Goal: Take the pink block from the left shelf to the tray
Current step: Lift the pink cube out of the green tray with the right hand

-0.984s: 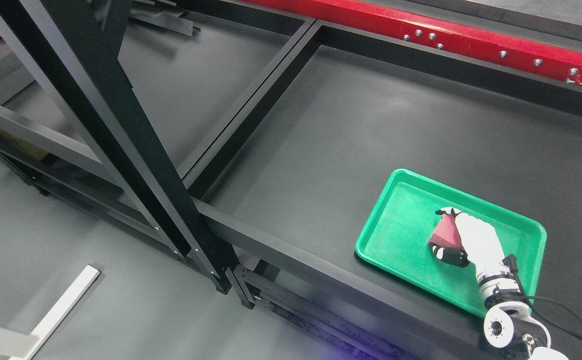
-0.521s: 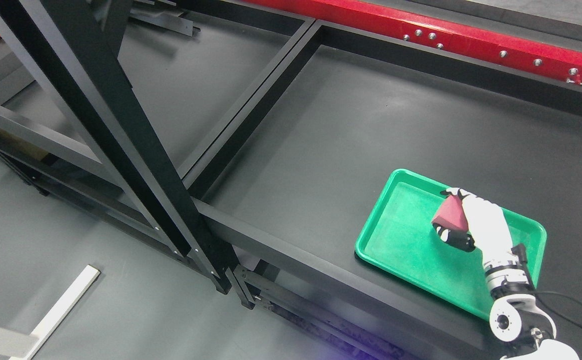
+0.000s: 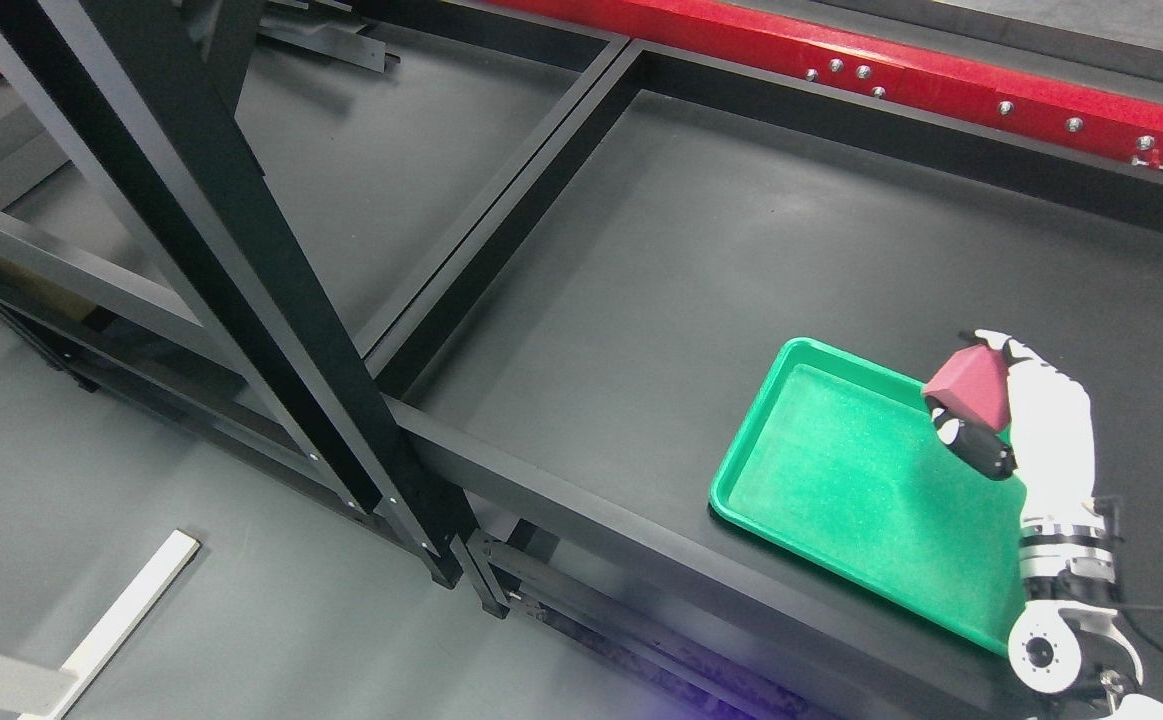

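My right hand (image 3: 981,400) holds the pink block (image 3: 969,388) in its fingers, lifted above the far right part of the green tray (image 3: 821,470). The white forearm rises from the lower right corner. The block looks dark pink, tilted with a corner pointing up-left. The tray lies on the dark shelf surface near its front edge, and its visible floor holds nothing. My left arm does not show.
A black metal frame post (image 3: 241,270) crosses the left half diagonally. A black divider rail (image 3: 511,210) separates the left shelf bay from the right one. A red beam (image 3: 891,70) runs along the back. A white strip (image 3: 121,620) lies on the floor at lower left.
My right hand has risen and moved to the right with the pink block, from low over the tray's middle to above its far right edge.
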